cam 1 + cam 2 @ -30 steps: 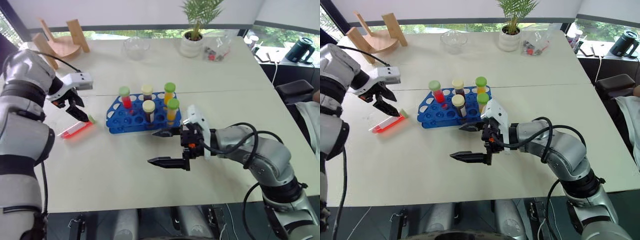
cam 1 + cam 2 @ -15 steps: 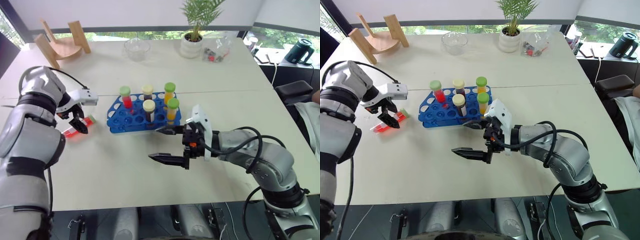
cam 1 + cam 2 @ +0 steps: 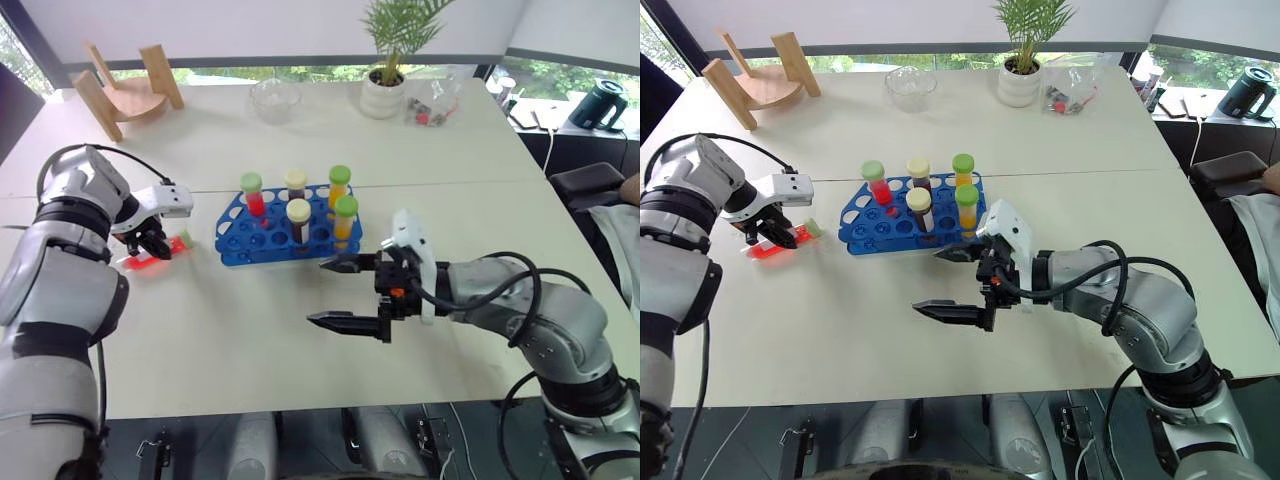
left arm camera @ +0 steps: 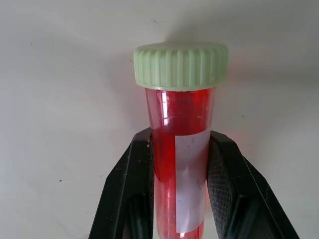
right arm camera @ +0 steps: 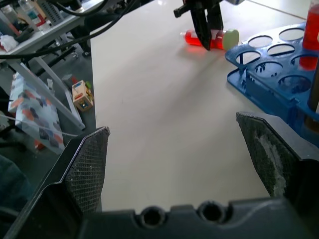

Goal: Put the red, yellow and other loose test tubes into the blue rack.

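Observation:
A red test tube (image 4: 182, 149) with a pale green cap lies flat on the white table, left of the blue rack (image 3: 236, 248). My left gripper (image 3: 155, 246) points down at it and is shut on its middle, both fingers pressing the tube's sides. The rack holds several upright tubes: a red one (image 3: 252, 197), yellow ones with green caps, and maroon ones with cream caps. My right gripper (image 3: 318, 292) hovers just in front of the rack's right end, open wide and holding nothing. The right wrist view shows the red test tube (image 5: 212, 37) and the left gripper (image 5: 204, 30) beyond the rack's corner.
At the back of the table stand a wooden stand (image 3: 125, 85), a glass bowl (image 3: 273, 95), a potted plant (image 3: 388, 70) and a clear bag (image 3: 435, 100). A dark kettle (image 3: 601, 98) sits on a side table at the far right.
My left gripper came down onto the lying red tube and closed on it. The right gripper stayed open in about the same place.

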Controlling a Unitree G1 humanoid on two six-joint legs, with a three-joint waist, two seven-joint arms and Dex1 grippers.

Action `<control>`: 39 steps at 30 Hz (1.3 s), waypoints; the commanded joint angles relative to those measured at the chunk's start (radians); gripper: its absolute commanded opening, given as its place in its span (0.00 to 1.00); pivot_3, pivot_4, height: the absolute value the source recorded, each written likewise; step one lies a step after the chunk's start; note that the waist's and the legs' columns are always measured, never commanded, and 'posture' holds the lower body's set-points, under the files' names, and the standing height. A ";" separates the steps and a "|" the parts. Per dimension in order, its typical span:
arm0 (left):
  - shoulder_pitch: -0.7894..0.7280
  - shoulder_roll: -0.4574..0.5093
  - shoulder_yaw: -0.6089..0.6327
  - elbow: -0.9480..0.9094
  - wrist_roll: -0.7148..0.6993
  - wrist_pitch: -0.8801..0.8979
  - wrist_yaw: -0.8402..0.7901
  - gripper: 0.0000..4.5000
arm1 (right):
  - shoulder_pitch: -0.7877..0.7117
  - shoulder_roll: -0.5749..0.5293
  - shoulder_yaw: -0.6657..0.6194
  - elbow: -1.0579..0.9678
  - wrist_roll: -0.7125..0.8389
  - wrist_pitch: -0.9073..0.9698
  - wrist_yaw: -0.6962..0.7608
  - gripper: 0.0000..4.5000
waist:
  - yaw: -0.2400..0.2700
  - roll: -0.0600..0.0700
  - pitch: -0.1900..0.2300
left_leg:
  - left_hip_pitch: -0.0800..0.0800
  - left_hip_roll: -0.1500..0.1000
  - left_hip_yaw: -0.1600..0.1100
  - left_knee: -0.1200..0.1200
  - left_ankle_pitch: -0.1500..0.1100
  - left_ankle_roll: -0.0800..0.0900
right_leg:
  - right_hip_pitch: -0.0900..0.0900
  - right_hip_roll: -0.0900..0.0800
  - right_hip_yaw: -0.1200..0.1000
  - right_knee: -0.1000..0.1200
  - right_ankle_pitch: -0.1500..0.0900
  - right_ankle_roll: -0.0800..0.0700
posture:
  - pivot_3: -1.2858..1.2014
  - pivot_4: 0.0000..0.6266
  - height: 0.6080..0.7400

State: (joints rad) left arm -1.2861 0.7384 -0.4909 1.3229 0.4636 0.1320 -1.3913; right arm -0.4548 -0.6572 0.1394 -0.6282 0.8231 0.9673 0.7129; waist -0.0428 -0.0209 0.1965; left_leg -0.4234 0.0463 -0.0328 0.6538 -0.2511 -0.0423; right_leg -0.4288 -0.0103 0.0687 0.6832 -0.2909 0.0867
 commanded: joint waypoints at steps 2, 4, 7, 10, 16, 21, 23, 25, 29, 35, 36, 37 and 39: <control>-0.071 0.064 0.256 -0.026 -0.200 0.029 0.171 0.19 | 0.011 -0.034 -0.047 -0.040 0.014 -0.013 0.013 1.00 | 0.004 -0.001 0.000 | 0.000 0.000 -0.002 0.001 0.000 0.000 | 0.000 0.000 -0.001 0.001 0.000 0.000 | 0.52 0.24 1.00; -0.083 0.083 0.379 -0.083 -0.316 0.009 0.116 0.19 | 0.022 -0.041 -0.055 -0.033 0.016 -0.018 0.014 1.00 | 0.007 -0.001 0.001 | -0.002 0.001 -0.003 0.004 0.000 0.000 | 0.000 0.000 -0.003 0.002 0.000 0.000 | 0.52 0.24 1.00; 0.015 0.111 0.549 -0.329 -0.520 0.128 -0.007 0.19 | 0.004 -0.033 -0.072 -0.028 0.038 -0.009 0.009 1.00 | 0.008 -0.001 0.001 | -0.004 0.000 -0.002 0.007 0.000 0.000 | 0.001 -0.001 -0.003 0.002 0.000 0.000 | 0.52 0.24 1.00; 0.310 0.056 0.747 -0.869 -0.741 0.380 0.101 0.19 | -0.029 -0.041 -0.082 0.008 0.043 -0.009 0.029 1.00 | -0.003 0.003 -0.001 | -0.002 0.001 -0.001 0.007 0.000 0.000 | 0.002 -0.002 -0.001 0.002 0.000 0.000 | 0.52 0.24 1.00; 0.743 -0.184 0.886 -1.521 -0.934 0.566 0.425 0.19 | -0.098 -0.073 -0.030 0.083 0.000 -0.018 0.111 1.00 | 0.000 0.002 -0.001 | 0.002 0.003 -0.001 0.009 0.000 -0.001 | 0.003 -0.001 0.000 0.007 0.000 0.000 | 0.52 0.24 1.00; 0.846 -0.358 0.856 -1.603 -0.967 0.482 0.590 0.19 | -0.141 -0.048 0.004 0.145 -0.016 -0.019 0.149 1.00 | 0.023 0.001 -0.001 | 0.004 0.001 -0.001 0.011 0.001 -0.003 | 0.007 0.000 0.000 0.008 0.001 0.001 | 0.52 0.24 1.00; 0.883 -0.390 0.814 -1.608 -0.935 0.425 0.624 0.19 | -0.149 -0.043 0.016 0.154 -0.025 -0.019 0.159 1.00 | 0.024 0.001 -0.001 | 0.013 0.001 0.000 0.011 0.001 -0.002 | 0.016 0.000 0.001 0.004 0.002 0.001 | 0.52 0.24 1.00; 0.910 -0.410 0.778 -1.604 -0.918 0.377 0.647 0.19 | -0.156 -0.040 0.018 0.159 -0.026 -0.013 0.166 1.00 | 0.025 0.001 -0.001 | 0.017 0.001 0.000 0.009 0.001 -0.002 | 0.021 0.000 0.001 0.001 0.001 0.001 | 0.52 0.24 1.00; 0.932 -0.416 0.744 -1.567 -0.898 0.302 0.674 0.19 | -0.165 -0.044 0.017 0.164 -0.029 -0.007 0.175 1.00 | 0.029 0.001 -0.001 | 0.016 0.001 -0.001 0.009 0.001 -0.002 | 0.020 0.000 0.000 0.001 0.001 0.001 | 0.52 0.24 1.00; 0.938 -0.398 0.705 -1.471 -0.867 0.202 0.670 0.19 | -0.167 -0.037 0.014 0.169 -0.039 -0.006 0.166 1.00 | 0.028 0.001 -0.001 | 0.017 0.001 0.000 0.008 0.001 -0.002 | 0.020 0.000 0.000 0.001 0.001 0.001 | 0.52 0.24 1.00; 0.936 -0.395 0.697 -1.454 -0.862 0.188 0.669 0.19 | -0.166 -0.034 0.011 0.168 -0.039 -0.006 0.162 1.00 | 0.028 0.001 -0.001 | 0.016 0.001 0.000 0.008 0.001 -0.002 | 0.020 0.000 0.000 0.001 0.001 0.001 | 0.52 0.24 1.00; 0.937 -0.391 0.689 -1.441 -0.857 0.176 0.665 0.19 | -0.164 -0.032 0.010 0.166 -0.039 -0.005 0.157 1.00 | 0.028 0.001 -0.001 | 0.016 0.001 0.000 0.008 0.001 -0.002 | 0.020 0.000 0.000 0.000 0.001 0.001 | 0.52 0.24 1.00; 0.938 -0.392 0.681 -1.425 -0.860 0.163 0.666 0.19 | -0.160 -0.029 0.005 0.162 -0.039 -0.003 0.150 1.00 | 0.028 0.001 -0.001 | 0.016 0.001 0.000 0.008 0.001 -0.002 | 0.020 0.000 0.000 0.000 0.001 0.001 | 0.52 0.24 1.00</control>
State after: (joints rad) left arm -0.3456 0.3381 0.1966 -0.0892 -0.3983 0.3303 -0.7210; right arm -0.6003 -0.6936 0.1700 -0.4457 0.7796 0.9658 0.8682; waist -0.0146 -0.0197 0.1956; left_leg -0.4071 0.0472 -0.0332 0.6621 -0.2502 -0.0441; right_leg -0.4086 -0.0099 0.0689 0.6833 -0.2895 0.0873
